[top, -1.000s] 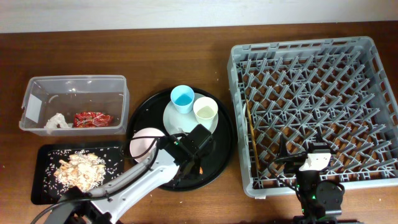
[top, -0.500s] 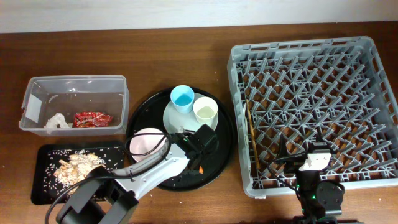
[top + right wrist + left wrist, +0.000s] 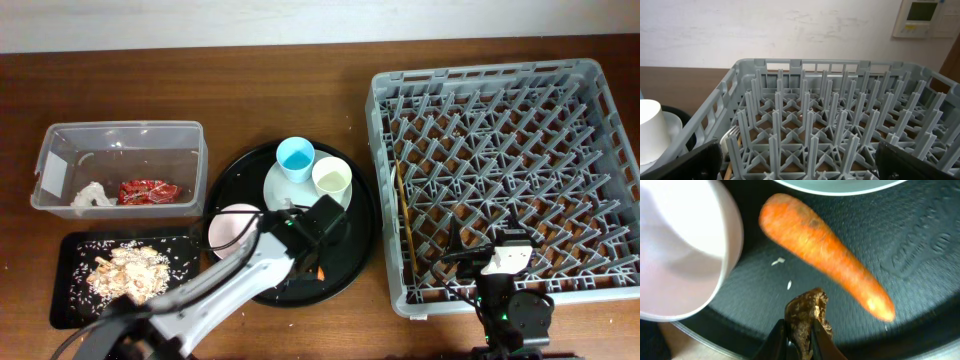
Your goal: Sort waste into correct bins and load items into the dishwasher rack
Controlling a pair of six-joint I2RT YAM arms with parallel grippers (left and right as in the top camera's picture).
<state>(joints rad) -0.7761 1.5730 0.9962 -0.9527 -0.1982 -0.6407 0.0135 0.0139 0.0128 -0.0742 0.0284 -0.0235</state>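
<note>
Left gripper (image 3: 799, 342): fingers pinching the small brown scrap (image 3: 807, 312) low over the round black tray (image 3: 925, 240), just beside the carrot (image 3: 825, 260). Advised: lift straight up, clear of the carrot and the white-pink bowl (image 3: 675, 255). Right gripper (image 3: 802, 162): fingers spread, at the dishwasher rack (image 3: 840, 67).

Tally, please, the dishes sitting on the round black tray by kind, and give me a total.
Cups: 2 (light-blue cup, cream-white cup)
Bowls: 1 (white-pink bowl)
Plates: 1 (pale round plate)
Total: 4
</note>
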